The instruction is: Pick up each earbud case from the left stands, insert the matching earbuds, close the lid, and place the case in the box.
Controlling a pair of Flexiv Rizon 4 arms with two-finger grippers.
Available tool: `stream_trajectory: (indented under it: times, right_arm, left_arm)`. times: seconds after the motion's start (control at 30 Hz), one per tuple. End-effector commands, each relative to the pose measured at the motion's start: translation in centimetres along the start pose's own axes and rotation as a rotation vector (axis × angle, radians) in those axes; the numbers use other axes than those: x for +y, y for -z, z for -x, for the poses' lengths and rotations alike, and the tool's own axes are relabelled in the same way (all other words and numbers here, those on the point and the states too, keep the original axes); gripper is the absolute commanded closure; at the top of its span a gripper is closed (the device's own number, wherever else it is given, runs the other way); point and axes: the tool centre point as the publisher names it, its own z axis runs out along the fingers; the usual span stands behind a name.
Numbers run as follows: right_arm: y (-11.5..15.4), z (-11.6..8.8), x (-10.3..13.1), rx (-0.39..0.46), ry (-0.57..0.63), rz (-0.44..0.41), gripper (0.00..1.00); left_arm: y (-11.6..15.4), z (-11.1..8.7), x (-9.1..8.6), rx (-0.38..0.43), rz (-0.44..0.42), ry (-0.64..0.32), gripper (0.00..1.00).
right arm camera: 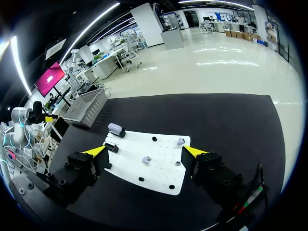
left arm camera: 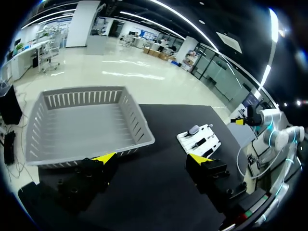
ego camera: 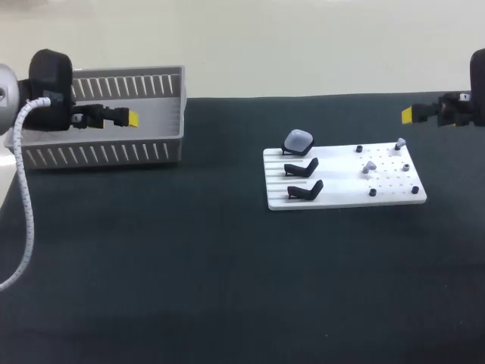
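**Earbud case [ego camera: 298,140] on its stand, both hands spread and holding nothing**

Starting at the desk's [ego camera: 189,265] 9 o'clock side in the head view, the left hand [ego camera: 132,117] hangs raised by the grey slatted box [ego camera: 98,155], which stands at the desk's 10 o'clock. In the left wrist view the same hand [left arm camera: 152,157] has its yellow tips wide apart with nothing between them. The box [left arm camera: 139,115] lies ahead of its left finger and holds nothing that shows.

Toward 3 o'clock from the box, well apart from it, lies a white board [ego camera: 341,199]. The case, pale and with its lid shut, sits at the board's 10 o'clock corner on the rearmost stand. Just at its 6 o'clock the middle stand [ego camera: 301,167] and then the front stand [ego camera: 305,190] are bare. On the board's dotted right half one earbud [ego camera: 399,142] stands at 2 o'clock and another earbud [ego camera: 369,166] nearer the middle, with small black pegs [ego camera: 407,166] around them.

At the desk's 3 o'clock edge the right hand [ego camera: 409,115] hangs raised, apart from the board. In the right wrist view this hand [right arm camera: 144,151] is also spread wide and grips nothing; the board [right arm camera: 159,180] lies under and ahead of it, and the case [right arm camera: 115,128] sits ahead of its left finger.
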Motion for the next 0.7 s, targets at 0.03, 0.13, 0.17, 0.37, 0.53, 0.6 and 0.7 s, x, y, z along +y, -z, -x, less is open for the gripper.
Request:
stream_trajectory:
  times: [0.03,0.13,0.17,0.37,0.53,0.6,0.7]
  right_arm:
    - [0.0,0.0,0.0,0.0,0.001,0.002,0.0]
    - [0.0,0.0,0.0,0.0,0.001,0.002,0.0]
    - [0.0,0.0,0.0,0.0,0.001,0.002,0.0]
    - [0.0,0.0,0.0,0.0,0.001,0.002,0.0]
    - [0.0,0.0,0.0,0.0,0.001,0.002,0.0]
    - [0.0,0.0,0.0,0.0,0.001,0.002,0.0]
    - [0.0,0.0,0.0,0.0,0.001,0.002,0.0]
  left_arm:
    - [-0.2,-0.6,0.2,-0.072,-0.208,-0.091,0.0]
    - [-0.7,-0.4,-0.6,-0.076,-0.249,-0.197,0.0]
    - [-0.9,-0.3,-0.8,-0.081,-0.266,-0.228,0.0]
    - [-2.2,0.7,-2.0,-0.076,-0.378,-0.378,0.0]
    - [-3.8,1.5,-2.8,-0.064,-0.433,-0.472,0.0]
    - [-4.7,1.8,-3.1,-0.055,-0.456,-0.519,0.0]
    - [-6.0,2.2,-3.7,-0.037,-0.517,-0.587,0.0]
